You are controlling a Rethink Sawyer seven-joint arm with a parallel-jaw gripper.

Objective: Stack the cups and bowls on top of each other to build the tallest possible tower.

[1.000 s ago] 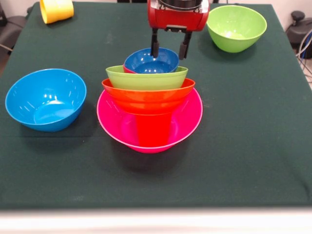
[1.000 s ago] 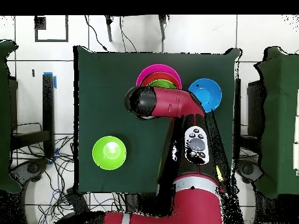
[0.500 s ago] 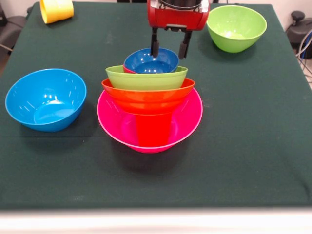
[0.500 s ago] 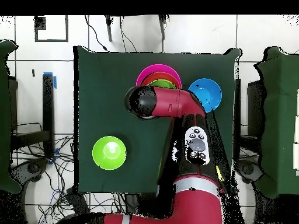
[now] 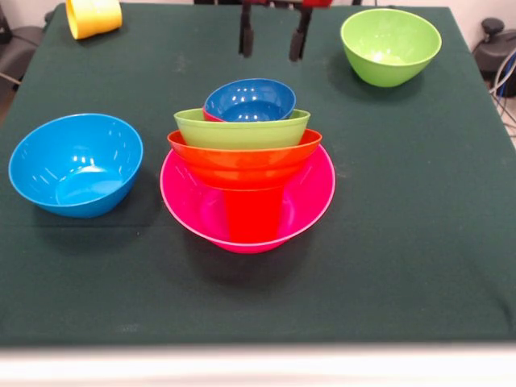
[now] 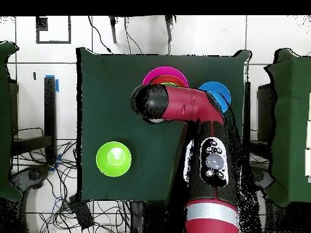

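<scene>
The tower stands mid-table in the front view: a large pink bowl as base, a red cup standing in it, then an orange bowl, a lime green bowl and a small dark blue bowl on top, with a sliver of a small red bowl under it. My gripper is open and empty, high above and behind the tower, only its fingers showing. A light blue bowl sits at the left, a second lime green bowl at the far right, a yellow cup on its side far left.
In the overhead view my arm covers most of the tower; the pink bowl's rim and the light blue bowl peek out, and the lime green bowl lies near my base.
My gripper has risen well above the dark blue bowl; its red body has left the front view. The arm has shifted only a little in the overhead view. The bowls have not moved.
</scene>
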